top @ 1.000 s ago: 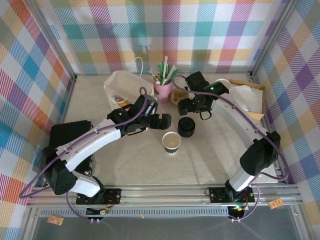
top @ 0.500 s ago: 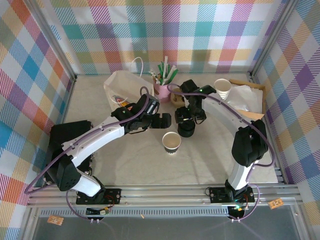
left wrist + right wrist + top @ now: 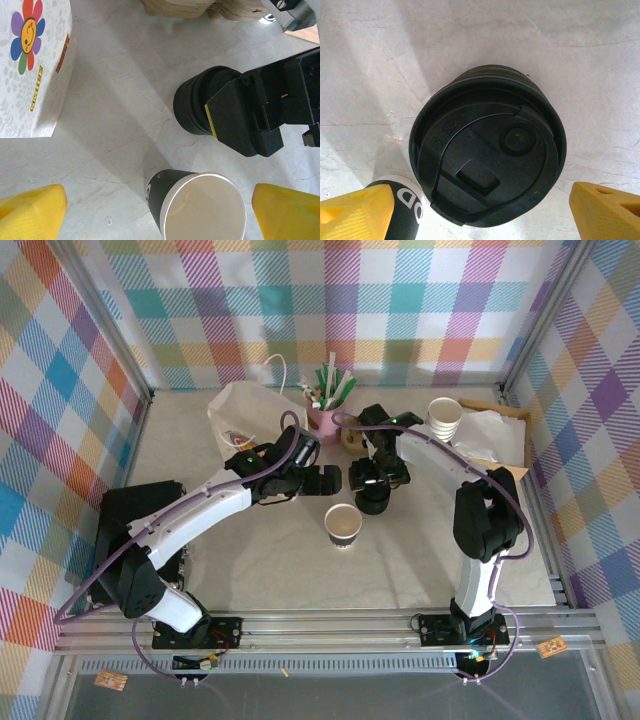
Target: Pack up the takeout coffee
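The takeout coffee cup, white with a black band, stands upright and lidless at mid-table. In the left wrist view the cup sits low between the yellow fingertips of my left gripper, which is open and not touching it. From above, the left gripper hovers just behind the cup. A squat black lid stack stands right of it. My right gripper hangs open directly above this stack, its yellow tips apart on either side, with the cup's band at lower left.
A white paper bag with a flower print stands at back left. A pink holder of straws, brown cardboard pieces, a stack of white cups and a wooden tray line the back.
My right gripper has come down over the lid stack. The left gripper has barely shifted. The cup has not moved.
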### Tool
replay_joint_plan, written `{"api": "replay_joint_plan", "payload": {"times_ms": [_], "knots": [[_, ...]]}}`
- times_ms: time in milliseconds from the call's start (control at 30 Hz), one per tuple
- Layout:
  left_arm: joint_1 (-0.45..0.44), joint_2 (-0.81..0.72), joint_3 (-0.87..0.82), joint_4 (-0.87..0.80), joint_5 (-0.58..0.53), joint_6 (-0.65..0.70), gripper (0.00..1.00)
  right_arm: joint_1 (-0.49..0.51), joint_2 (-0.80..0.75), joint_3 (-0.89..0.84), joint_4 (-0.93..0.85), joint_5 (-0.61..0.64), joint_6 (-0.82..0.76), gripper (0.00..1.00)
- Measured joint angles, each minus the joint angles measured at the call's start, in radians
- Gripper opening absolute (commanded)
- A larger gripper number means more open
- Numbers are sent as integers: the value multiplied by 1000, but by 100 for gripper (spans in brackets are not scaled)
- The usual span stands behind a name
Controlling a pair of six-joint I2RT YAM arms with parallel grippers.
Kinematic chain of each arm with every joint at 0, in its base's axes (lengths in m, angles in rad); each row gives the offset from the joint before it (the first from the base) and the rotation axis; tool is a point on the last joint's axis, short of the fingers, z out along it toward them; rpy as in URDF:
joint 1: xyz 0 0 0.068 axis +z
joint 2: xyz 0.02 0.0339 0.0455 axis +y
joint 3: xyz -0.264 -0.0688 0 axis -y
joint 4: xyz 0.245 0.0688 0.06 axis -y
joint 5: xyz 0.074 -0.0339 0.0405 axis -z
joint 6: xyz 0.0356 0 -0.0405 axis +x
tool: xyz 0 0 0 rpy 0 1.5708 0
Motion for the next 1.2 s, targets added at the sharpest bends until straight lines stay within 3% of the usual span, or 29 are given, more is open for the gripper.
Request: {"api": "replay_joint_plan", "payload": {"times_ms": [1200], "knots": [[8, -27, -9, -19, 2, 0, 95, -32, 48, 32, 7, -64, -2, 83]]}}
